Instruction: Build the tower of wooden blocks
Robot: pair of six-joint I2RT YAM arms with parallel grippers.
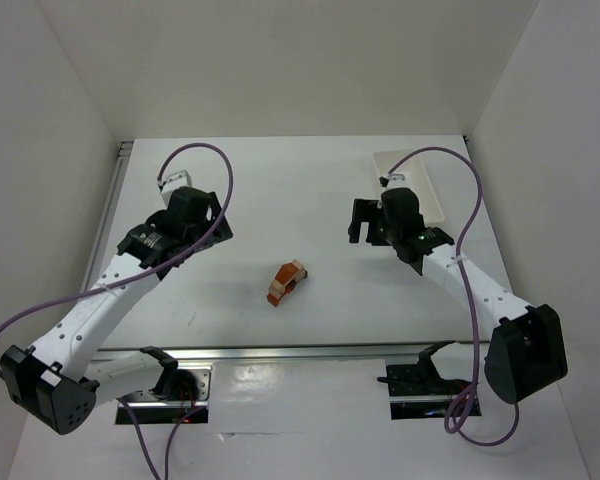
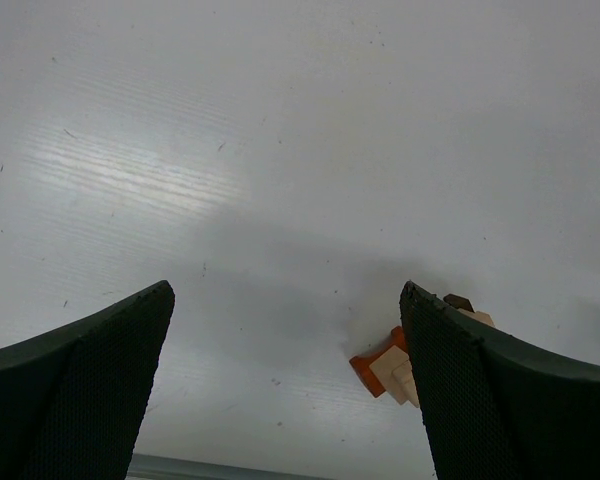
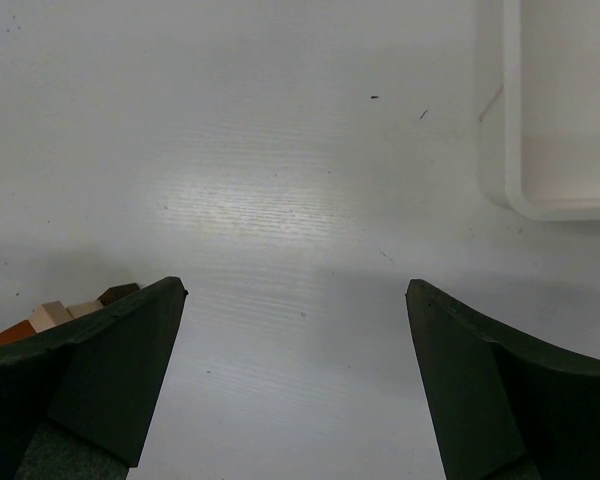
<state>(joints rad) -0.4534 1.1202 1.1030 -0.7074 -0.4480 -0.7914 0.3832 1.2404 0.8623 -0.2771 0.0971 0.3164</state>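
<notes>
The left pincer (image 1: 208,222) hangs released above the worktop (image 1: 280,180), jaws spread wide with nothing between them. In the left wrist view its two dark fingers (image 2: 90,390) frame only bare white surface at the pincer's (image 2: 285,300) centre. The wood block tower (image 1: 287,282) lies to the right of this pincer and nearer the arm bases, apart from it. It is a small cluster of orange-red, pale tan and dark brown pieces pressed together on the worktop. In the left wrist view the cluster (image 2: 390,365) peeks out low beside the right-hand finger, partly hidden by it. Whether the pieces stand stacked or lie tipped over cannot be told. Further right, the right pincer (image 1: 363,222) is likewise released and empty, with the blocks off to its left and clear of it. Its own camera shows the pincer (image 3: 296,290) over bare worktop, with the blocks (image 3: 70,312) just showing over the edge of the left-hand finger. A white plastic tray (image 1: 432,190) sits beyond this pincer, its rounded corner (image 3: 512,150) visible to the upper right of the fingers (image 3: 500,390).
</notes>
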